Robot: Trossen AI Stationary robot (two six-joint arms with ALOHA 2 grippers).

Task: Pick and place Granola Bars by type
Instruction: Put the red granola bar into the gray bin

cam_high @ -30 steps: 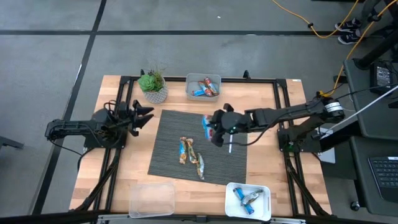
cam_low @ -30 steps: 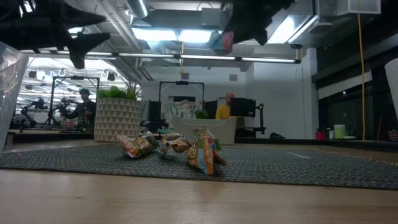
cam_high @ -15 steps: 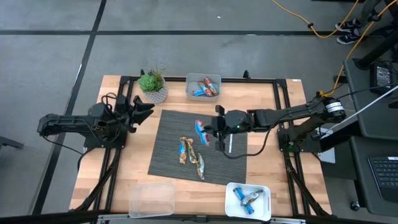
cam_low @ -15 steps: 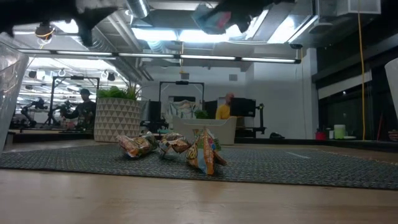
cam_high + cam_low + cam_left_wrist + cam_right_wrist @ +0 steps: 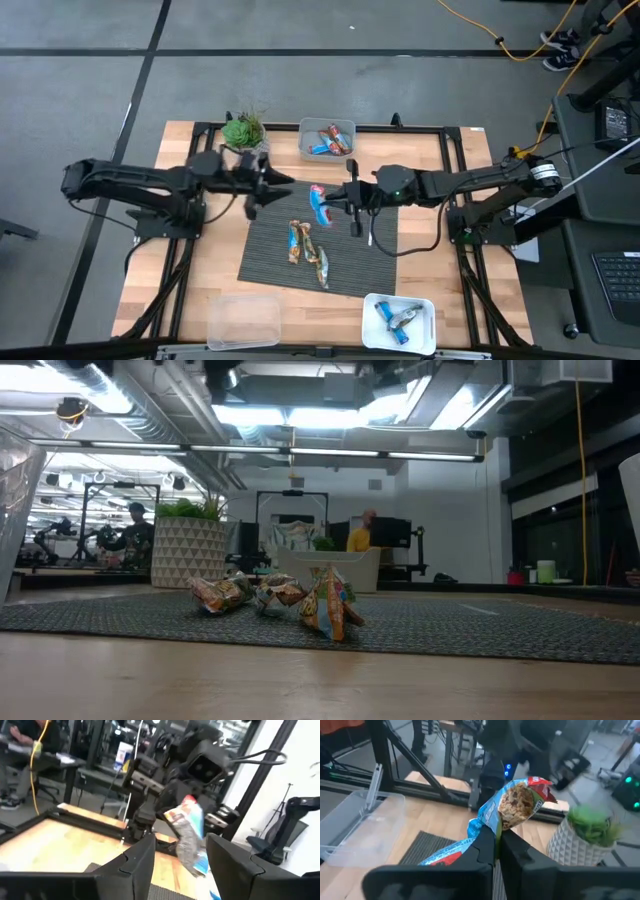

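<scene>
Above the grey mat [image 5: 270,225], my right gripper [image 5: 338,200] is shut on a blue-and-red granola bar [image 5: 319,203]. My left gripper [image 5: 281,185] stands open and level, just left of that bar, its fingers [image 5: 142,862] pointing at the bar [image 5: 187,830] without touching it. Three gold-wrapped bars [image 5: 296,241] [image 5: 320,266] [image 5: 330,607] lie on the mat. More red-and-blue bars sit in the grey tray [image 5: 328,140] at the far edge. Blue ones sit in the white tray [image 5: 400,320] at the near right. My right gripper pinches the bar about its middle [image 5: 496,822] between its two shut fingers [image 5: 487,847]. The fingers come level from the table's right side and lie across the bar. The bar is lifted clear of the mat, one end [image 5: 535,787] tilted upward and the other [image 5: 442,855] downward.
A potted plant [image 5: 245,135] stands at the far left of the mat. A clear plastic box [image 5: 244,320] is at the near edge. A thin white stick [image 5: 370,235] lies on the mat under the right arm. Bare wood lies left of the mat.
My left gripper has swung up from the table's left side and gone right, toward the held bar. My right gripper has risen a little and rolled, shifting slightly left; the bar has turned with it and stays clear of the mat.
</scene>
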